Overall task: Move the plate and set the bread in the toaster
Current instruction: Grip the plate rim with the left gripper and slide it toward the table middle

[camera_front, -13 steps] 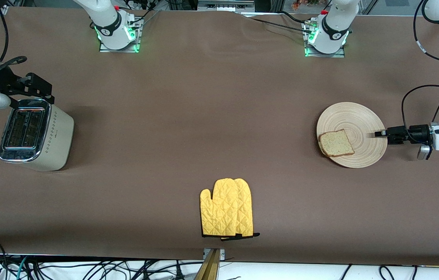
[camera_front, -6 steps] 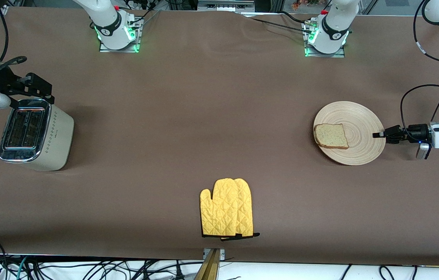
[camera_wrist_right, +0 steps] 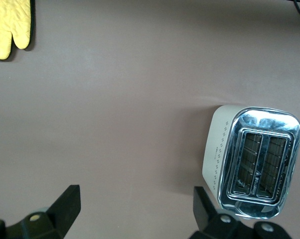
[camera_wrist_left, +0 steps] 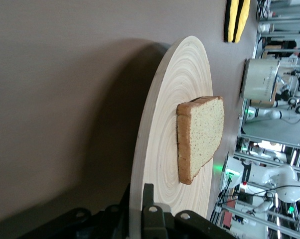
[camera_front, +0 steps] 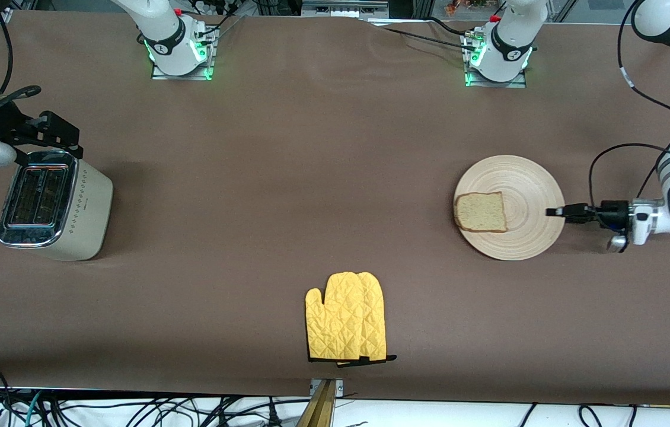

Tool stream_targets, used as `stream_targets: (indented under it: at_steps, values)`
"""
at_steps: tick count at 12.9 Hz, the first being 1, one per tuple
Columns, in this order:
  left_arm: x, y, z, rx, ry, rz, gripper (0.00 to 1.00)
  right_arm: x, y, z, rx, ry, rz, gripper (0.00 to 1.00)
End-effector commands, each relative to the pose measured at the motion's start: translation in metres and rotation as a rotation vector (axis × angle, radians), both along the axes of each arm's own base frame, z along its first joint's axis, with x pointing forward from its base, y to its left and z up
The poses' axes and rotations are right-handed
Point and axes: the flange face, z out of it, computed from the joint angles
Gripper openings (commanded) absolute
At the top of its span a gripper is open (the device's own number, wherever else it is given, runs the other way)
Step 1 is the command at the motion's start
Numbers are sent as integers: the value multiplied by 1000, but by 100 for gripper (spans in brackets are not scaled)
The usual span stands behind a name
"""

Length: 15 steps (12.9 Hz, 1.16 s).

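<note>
The counter (camera_front: pixel 335 178) carries the toaster (camera_front: pixel 53 204) at the right arm's end; the right hand (camera_wrist_right: pixel 135 209) waits spread above it. The plate (camera_front: pixel 525 184), well apart from the toaster, is pinched at its rim by the left hand (camera_front: pixel 555 212): plate transport is in hand. The next move likely needs level carriage, since the bread (camera_front: pixel 480 212) lies loose. The front and left wrist views show the rim pinch.

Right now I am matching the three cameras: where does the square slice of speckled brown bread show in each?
Front view: square slice of speckled brown bread on the round wooden plate, at its edge toward the right arm's end.
Left wrist view: mid-picture, on the plate.
Right wrist view: not in it.
Shared landmark: yellow quilted oven mitt.
</note>
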Motion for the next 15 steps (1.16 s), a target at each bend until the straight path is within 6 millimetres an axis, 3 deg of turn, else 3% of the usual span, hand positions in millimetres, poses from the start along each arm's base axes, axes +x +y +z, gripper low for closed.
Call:
stream_targets:
  at_steps: [1,4,6,7,9,11,15]
  values:
    - [27,-76,6,-90,8,-50,0,-2,0,7,16,-7,-2,100]
    - [47,-188,7,-196,17,-81,0,-2,0,6,16,-6,-1,100]
    - [48,-259,10,-231,23,-145,0,-2,1,7,16,-7,1,100]
    - [46,-292,9,-244,26,-164,0,-2,0,6,16,-6,-1,100]
    - [43,-337,-2,-217,5,-181,0,-2,0,7,18,-9,-2,100]
    - [39,-370,-8,-177,-6,-195,0,-2,-2,6,17,-7,-10,100]
    - [37,-388,-25,-121,-43,-182,0,-2,-13,7,17,-3,-26,100]
